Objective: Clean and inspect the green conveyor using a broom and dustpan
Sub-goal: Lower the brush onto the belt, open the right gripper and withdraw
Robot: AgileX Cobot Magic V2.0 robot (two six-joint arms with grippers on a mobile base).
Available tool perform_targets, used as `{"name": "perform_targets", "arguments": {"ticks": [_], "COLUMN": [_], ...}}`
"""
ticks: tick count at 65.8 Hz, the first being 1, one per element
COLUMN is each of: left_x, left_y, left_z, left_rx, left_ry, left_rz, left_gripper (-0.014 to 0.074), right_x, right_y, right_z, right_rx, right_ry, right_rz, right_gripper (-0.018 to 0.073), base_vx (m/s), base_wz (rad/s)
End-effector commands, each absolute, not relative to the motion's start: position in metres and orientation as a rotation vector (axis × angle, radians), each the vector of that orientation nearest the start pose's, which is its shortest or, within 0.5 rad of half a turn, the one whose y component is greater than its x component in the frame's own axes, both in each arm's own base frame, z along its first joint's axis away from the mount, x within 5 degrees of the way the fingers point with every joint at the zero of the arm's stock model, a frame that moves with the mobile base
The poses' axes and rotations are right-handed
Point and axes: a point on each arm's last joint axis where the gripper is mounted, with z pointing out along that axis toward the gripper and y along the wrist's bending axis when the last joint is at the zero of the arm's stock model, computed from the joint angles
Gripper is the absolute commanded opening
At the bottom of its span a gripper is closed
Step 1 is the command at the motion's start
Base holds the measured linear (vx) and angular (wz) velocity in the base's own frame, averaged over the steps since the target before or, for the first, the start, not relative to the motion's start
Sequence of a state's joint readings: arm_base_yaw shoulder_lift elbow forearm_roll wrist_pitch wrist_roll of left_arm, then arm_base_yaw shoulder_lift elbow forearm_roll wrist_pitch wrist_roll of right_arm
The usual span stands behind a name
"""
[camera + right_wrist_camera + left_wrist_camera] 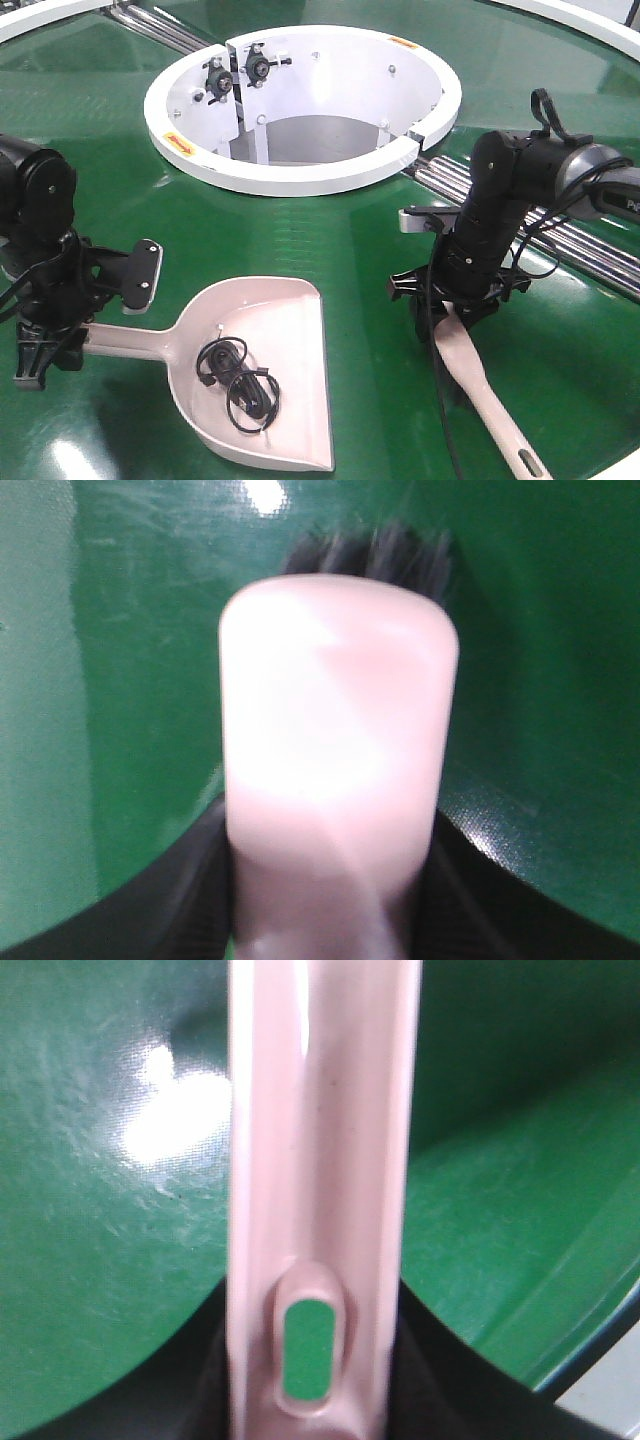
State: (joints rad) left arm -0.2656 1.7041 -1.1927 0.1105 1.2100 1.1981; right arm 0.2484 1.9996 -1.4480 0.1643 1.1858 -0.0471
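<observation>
- glossy dark-green conveyor belt (340,240) fills the front view
- pale beige-pink plastic scoop dustpan (285,330) sits on the belt lower left of centre, wide mouth facing right, straight handle running left
- pale beige-pink hand broom (490,390) is at lower right, well apart from the dustpan mouth; its tapering handle points to the lower right corner, dark slot near the end
- black coiled cable (238,385) lies inside the dustpan, on its floor
- white circular hub ring (300,175) stands beyond both tools; silver metal rollers (570,240) run from the ring out to the right, behind the right arm
- left gripper (48,345): black, pointing down, jaws closed on the far end of the dustpan handle; in the left wrist view the handle runs up between the two dark fingers, with green belt showing through the hang hole
- right gripper (458,300): points almost straight down from an arm bent in from the right, jaws closed on the broom near its bristle end; black wiring hangs beside it and crosses the broom handle
- broom head is mostly covered by the right gripper in the front view
- right wrist view is blurred: rounded pale back, dark bristles just past its tip; cannot tell if the bristles touch the belt
- left arm is cut off at the frame's left edge
</observation>
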Motion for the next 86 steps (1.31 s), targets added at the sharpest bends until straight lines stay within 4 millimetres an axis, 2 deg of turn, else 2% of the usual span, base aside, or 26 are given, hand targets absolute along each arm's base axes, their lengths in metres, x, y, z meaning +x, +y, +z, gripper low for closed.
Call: {"name": "perform_targets", "arguments": {"ticks": [1,13,21,35,51,62,71,79,86], "left_x": [0.295,0.295,0.295,0.295,0.295,0.295,0.295,0.295,0.295], "left_y": [-0.076,-0.076,-0.076,-0.076,-0.076,-0.076,-0.076,-0.076,-0.076], "left_z": [0.241,0.241,0.241,0.241,0.241,0.241,0.241,0.241,0.241], "left_rx": [2.203,2.203,2.203,2.203,2.203,2.203,2.203,2.203,2.203], "left_ry": [2.335,2.335,2.335,2.335,2.335,2.335,2.335,2.335,2.335], "left_rz": [0.091,0.091,0.091,0.091,0.091,0.091,0.091,0.091,0.091], "left_gripper": [-0.0022,-0.0022,-0.0022,-0.0022,-0.0022,-0.0022,-0.0022,-0.0022,-0.0022], "right_x": [0.369,0.369,0.368,0.369,0.358,0.339,0.317,0.288,0.252], "right_y": [0.105,0.105,0.106,0.105,0.102,0.098,0.091,0.082,0.071], "right_z": [0.2,0.2,0.205,0.234,0.294,0.345,0.374,0.374,0.373], "right_rx": [-0.386,-0.389,-0.392,-0.38,-0.424,-0.436,-0.408,-0.402,-0.394], "right_ry": [3.12,3.12,3.1,2.941,2.663,2.447,2.261,2.08,1.917], "right_rz": [0.215,0.215,0.217,0.209,0.175,0.155,0.157,0.14,0.118], "right_gripper": [0.0273,0.0484,0.0578,0.0602,0.0591,0.0591,0.0591,0.0591,0.0591], "base_vx": [0.0,0.0,0.0,0.0,0.0,0.0,0.0,0.0,0.0], "base_wz": [0.0,0.0,0.0,0.0,0.0,0.0,0.0,0.0,0.0]}}
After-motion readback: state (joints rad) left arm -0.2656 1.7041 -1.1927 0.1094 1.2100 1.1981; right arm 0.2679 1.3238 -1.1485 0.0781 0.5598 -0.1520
